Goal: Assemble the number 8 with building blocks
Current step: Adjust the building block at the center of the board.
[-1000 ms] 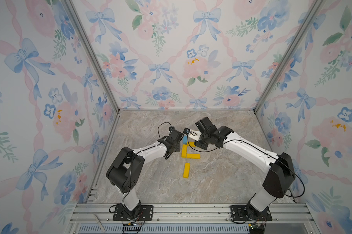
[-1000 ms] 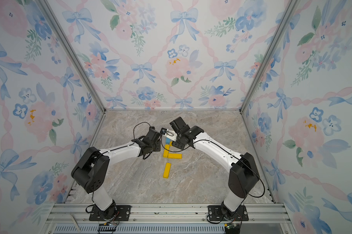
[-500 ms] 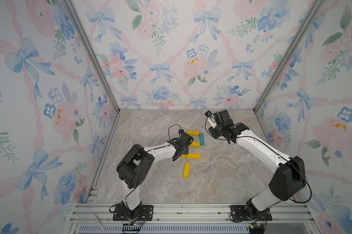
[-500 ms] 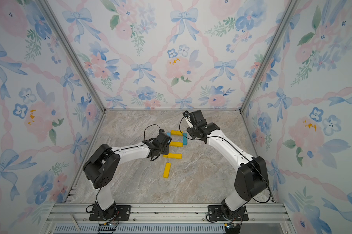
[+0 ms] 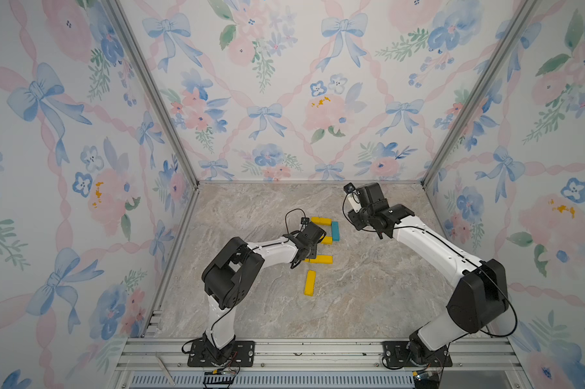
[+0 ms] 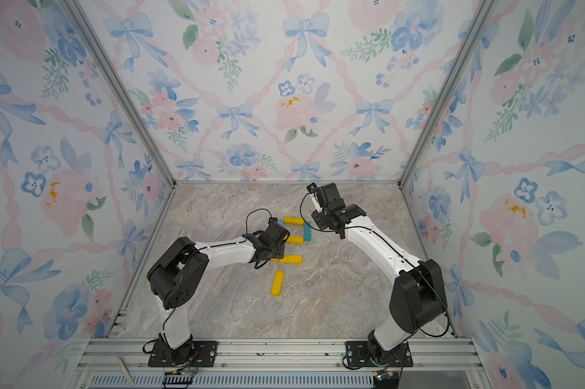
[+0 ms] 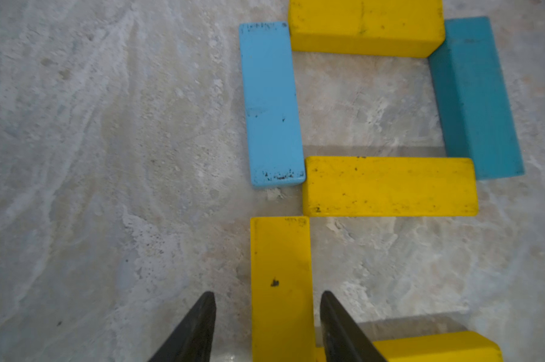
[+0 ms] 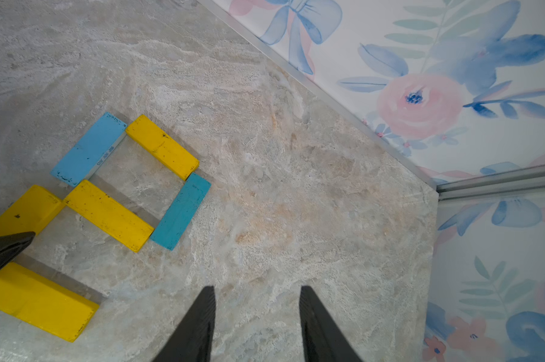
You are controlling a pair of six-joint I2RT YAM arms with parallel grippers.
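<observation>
My left tool (image 7: 268,293) straddles a yellow bar (image 7: 280,266), jaws apart, at the frame's lower middle; my right tool (image 8: 257,287) hangs apart, empty.

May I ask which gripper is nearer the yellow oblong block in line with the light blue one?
Left. The left gripper straddles that yellow block; the right gripper hangs beyond the teal oblong block.
</observation>
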